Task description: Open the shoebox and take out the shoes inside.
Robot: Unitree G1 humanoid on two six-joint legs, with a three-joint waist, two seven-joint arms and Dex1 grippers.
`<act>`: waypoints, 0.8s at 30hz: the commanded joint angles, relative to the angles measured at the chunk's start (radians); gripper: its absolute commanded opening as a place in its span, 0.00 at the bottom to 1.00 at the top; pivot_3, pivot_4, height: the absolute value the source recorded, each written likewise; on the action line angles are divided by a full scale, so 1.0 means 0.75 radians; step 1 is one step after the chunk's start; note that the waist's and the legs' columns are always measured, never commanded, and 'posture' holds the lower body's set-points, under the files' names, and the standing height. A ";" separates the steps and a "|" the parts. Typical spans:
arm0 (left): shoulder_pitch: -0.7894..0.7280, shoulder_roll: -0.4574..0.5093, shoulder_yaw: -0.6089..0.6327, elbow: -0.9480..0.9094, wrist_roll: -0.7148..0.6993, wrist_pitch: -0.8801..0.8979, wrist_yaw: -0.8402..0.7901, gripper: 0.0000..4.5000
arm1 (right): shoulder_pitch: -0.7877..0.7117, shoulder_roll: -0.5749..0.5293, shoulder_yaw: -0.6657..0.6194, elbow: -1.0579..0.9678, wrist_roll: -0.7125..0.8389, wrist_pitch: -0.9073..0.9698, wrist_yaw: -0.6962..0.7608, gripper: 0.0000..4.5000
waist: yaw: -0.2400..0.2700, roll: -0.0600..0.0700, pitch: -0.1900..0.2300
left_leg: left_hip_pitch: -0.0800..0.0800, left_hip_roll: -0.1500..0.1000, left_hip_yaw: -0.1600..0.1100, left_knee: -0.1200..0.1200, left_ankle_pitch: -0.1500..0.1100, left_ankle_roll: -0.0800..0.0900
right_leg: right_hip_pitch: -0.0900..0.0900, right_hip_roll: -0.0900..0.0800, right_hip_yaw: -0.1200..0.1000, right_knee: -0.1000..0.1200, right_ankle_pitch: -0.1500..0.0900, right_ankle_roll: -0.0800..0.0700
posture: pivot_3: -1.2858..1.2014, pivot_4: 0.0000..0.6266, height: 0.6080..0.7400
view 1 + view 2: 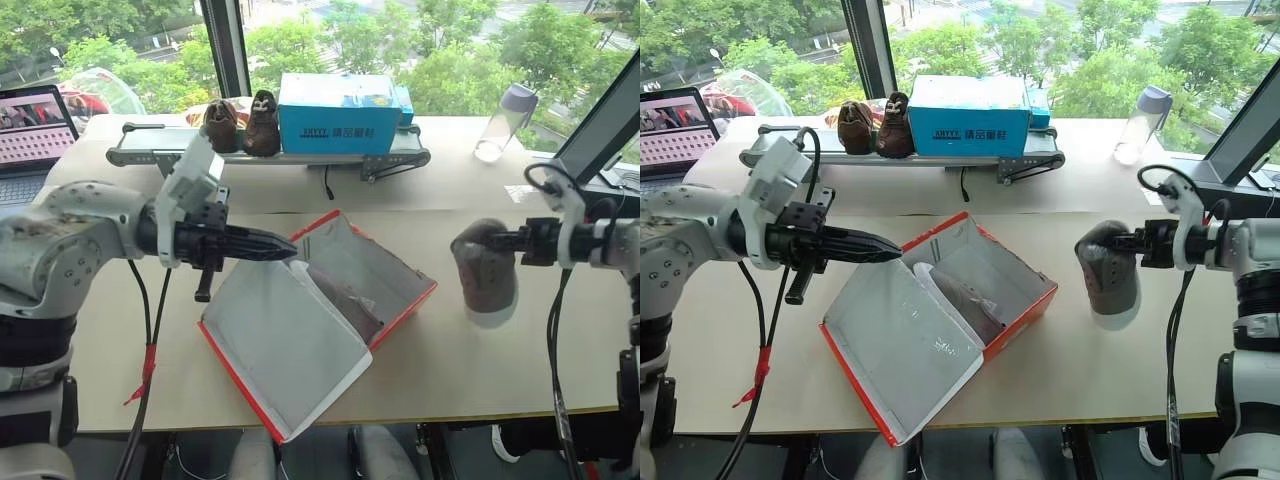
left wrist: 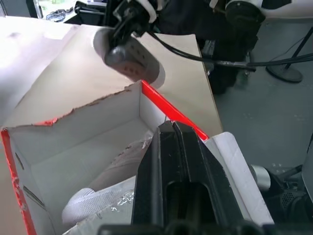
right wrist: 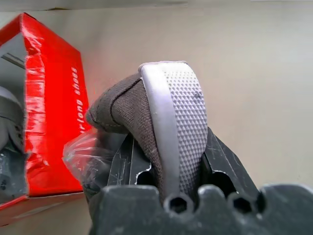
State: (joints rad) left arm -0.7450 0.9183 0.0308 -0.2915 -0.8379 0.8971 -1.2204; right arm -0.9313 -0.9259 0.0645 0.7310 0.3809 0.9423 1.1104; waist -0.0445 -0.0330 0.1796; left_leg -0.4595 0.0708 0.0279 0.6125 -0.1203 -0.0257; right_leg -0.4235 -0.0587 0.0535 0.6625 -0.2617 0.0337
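On the beige tabletop [image 1: 470,350], the flat red cardboard shoebox [image 1: 940,325] lies open, one small grey sneaker [image 1: 965,298] inside. The right gripper [image 1: 1127,243], jaws clamped on the other grey sneaker [image 1: 1108,275], holds it beside the box. The left gripper [image 1: 865,246], clenched empty, hovers over the box. Next: set this shoe down, then fetch the second.

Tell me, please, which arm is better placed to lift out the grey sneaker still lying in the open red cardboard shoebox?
Left, probably. The left gripper is shut and empty, right over the open red cardboard shoebox where the second grey sneaker lies. The right gripper is off to the side, shut on the first grey sneaker.
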 commanded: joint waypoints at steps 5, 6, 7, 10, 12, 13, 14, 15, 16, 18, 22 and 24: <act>-0.020 0.028 0.051 -0.037 -0.025 0.008 0.028 0.00 | -0.120 -0.019 0.073 0.299 -0.301 -0.433 -0.109 0.63 | 0.008 0.000 0.000 | 0.000 -0.001 0.000 0.001 0.000 0.000 | 0.001 -0.001 0.000 0.000 0.000 0.000 | 0.52 0.24 1.00; -0.017 0.031 0.051 -0.039 -0.024 0.008 0.030 0.00 | -0.145 -0.026 0.070 0.316 -0.324 -0.467 -0.119 0.69 | 0.008 0.000 0.000 | 0.000 -0.001 0.000 0.001 0.000 0.000 | 0.001 -0.001 0.000 0.000 0.000 0.000 | 0.52 0.24 1.00; -0.012 0.036 0.052 -0.042 -0.023 0.007 0.031 0.00 | -0.175 -0.041 0.071 0.331 -0.355 -0.511 -0.144 0.74 | 0.008 0.000 0.000 | 0.000 -0.001 0.000 0.001 0.000 0.000 | 0.001 -0.001 0.000 0.000 0.000 0.000 | 0.52 0.24 1.00; -0.002 0.048 0.052 -0.046 -0.021 0.003 0.033 0.00 | -0.254 -0.083 0.077 0.368 -0.446 -0.626 -0.192 0.98 | 0.003 0.001 0.001 | 0.000 -0.002 0.000 0.000 0.000 0.000 | 0.000 -0.001 0.001 0.000 0.000 0.000 | 0.52 0.24 1.00; 0.000 0.052 0.053 -0.043 -0.019 0.000 0.033 0.00 | -0.301 -0.109 0.097 0.363 -0.507 -0.679 -0.187 1.00 | 0.003 0.003 0.002 | 0.000 -0.002 0.000 0.000 0.000 0.000 | 0.000 -0.001 0.001 0.000 0.000 0.000 | 0.52 0.24 1.00; 0.002 0.057 0.050 -0.041 -0.013 -0.003 0.031 0.00 | -0.336 -0.120 0.118 0.276 -0.526 -0.650 -0.139 1.00 | 0.003 0.004 0.002 | 0.000 -0.002 0.000 0.000 0.000 0.000 | 0.000 -0.001 0.001 0.000 0.000 0.000 | 0.52 0.24 1.00; 0.004 0.060 0.048 -0.039 -0.009 -0.006 0.030 0.00 | -0.364 -0.116 0.127 0.194 -0.526 -0.609 -0.088 1.00 | 0.003 0.004 0.002 | 0.000 -0.002 0.000 0.000 0.000 0.000 | 0.000 -0.001 0.002 0.000 0.000 0.000 | 0.52 0.24 1.00; 0.006 0.062 0.047 -0.039 -0.007 -0.009 0.030 0.00 | -0.383 -0.105 0.130 0.089 -0.507 -0.547 -0.033 1.00 | -0.002 0.004 0.003 | 0.000 -0.002 0.000 0.000 0.000 0.000 | 0.000 -0.001 0.002 0.000 0.000 0.000 | 0.52 0.24 1.00; 0.009 0.063 0.046 -0.041 -0.007 -0.010 0.031 0.00 | -0.372 -0.075 0.120 -0.082 -0.434 -0.425 0.032 1.00 | -0.007 0.005 0.003 | 0.000 -0.002 0.000 0.000 0.000 0.000 | -0.001 -0.001 0.002 0.000 0.000 0.000 | 0.52 0.24 1.00; 0.006 0.058 0.040 -0.034 -0.002 -0.015 0.034 0.00 | -0.303 -0.010 0.106 -0.417 -0.254 -0.134 0.133 1.00 | -0.020 0.005 0.003 | 0.002 -0.002 0.001 -0.001 0.000 0.000 | -0.001 0.000 0.005 0.002 0.000 0.000 | 0.52 0.24 1.00; 0.003 0.055 0.028 -0.026 0.016 -0.028 0.035 0.00 | -0.163 0.106 0.063 -0.865 0.009 0.299 0.145 1.00 | -0.018 0.005 0.003 | 0.005 0.001 0.000 -0.003 0.000 0.000 | 0.000 0.003 0.005 0.004 0.000 0.000 | 0.52 0.24 1.00; 0.009 0.055 0.032 -0.030 0.019 -0.027 0.038 0.00 | -0.087 0.176 0.036 -1.064 0.155 0.501 0.126 1.00 | 0.004 0.005 0.003 | 0.004 0.001 0.000 -0.001 0.000 0.000 | 0.001 0.003 0.005 0.004 0.000 0.000 | 0.52 0.24 1.00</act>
State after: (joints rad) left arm -0.7320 0.9495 0.0359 -0.3001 -0.8256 0.8932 -1.1910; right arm -0.9957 -0.7911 0.1396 0.0417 0.4144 1.2101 1.2112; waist -0.0417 -0.0294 0.1818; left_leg -0.4586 0.0700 0.0277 0.6124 -0.1203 -0.0258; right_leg -0.4233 -0.0576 0.0571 0.6650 -0.2620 0.0337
